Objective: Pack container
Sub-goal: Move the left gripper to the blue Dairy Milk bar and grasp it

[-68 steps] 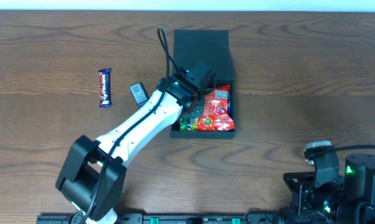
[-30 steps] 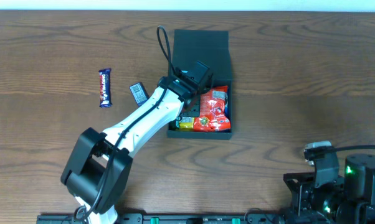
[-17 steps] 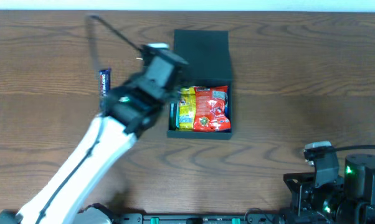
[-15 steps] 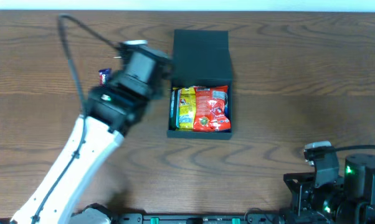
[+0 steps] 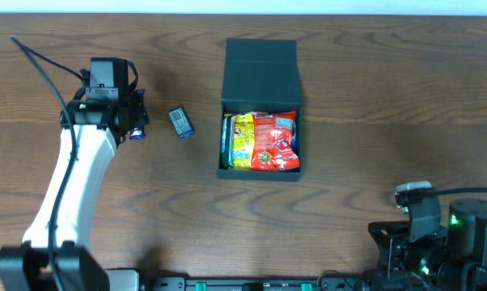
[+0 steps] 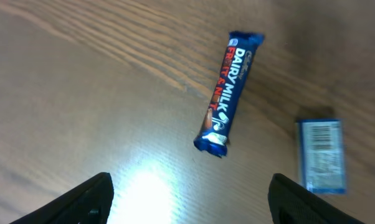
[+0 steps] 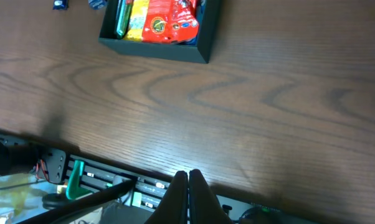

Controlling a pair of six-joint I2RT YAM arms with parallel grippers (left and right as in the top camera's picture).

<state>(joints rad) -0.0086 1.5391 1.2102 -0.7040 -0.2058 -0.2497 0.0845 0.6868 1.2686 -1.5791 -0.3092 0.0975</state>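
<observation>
The container point(image 5: 260, 65), a dark box with its flap lid laid back, sits at table centre; a yellow packet point(image 5: 242, 139) and a red packet point(image 5: 277, 141) lie inside. My left gripper point(image 5: 110, 81) hovers at the far left over a blue Dairy Milk bar point(image 6: 227, 93), open and empty. In the left wrist view the bar lies ahead of the gripper point(image 6: 190, 205), apart from both fingertips point(image 6: 94, 196). A small blue packet point(image 6: 322, 154) lies to the bar's right. My right gripper point(image 7: 187, 177) is shut and empty at the near right edge, far from the container point(image 7: 156, 50).
The small blue packet point(image 5: 179, 122) lies on the wood between the bar point(image 5: 137, 123) and the container. The right arm's base point(image 5: 454, 238) stands at the front right corner. A rail with cables point(image 7: 100, 180) runs along the table's front edge.
My left arm has drawn out of the container and swung left to above the chocolate bar, jaws widening. The yellow packet now shows beside the red one. The right arm has not moved.
</observation>
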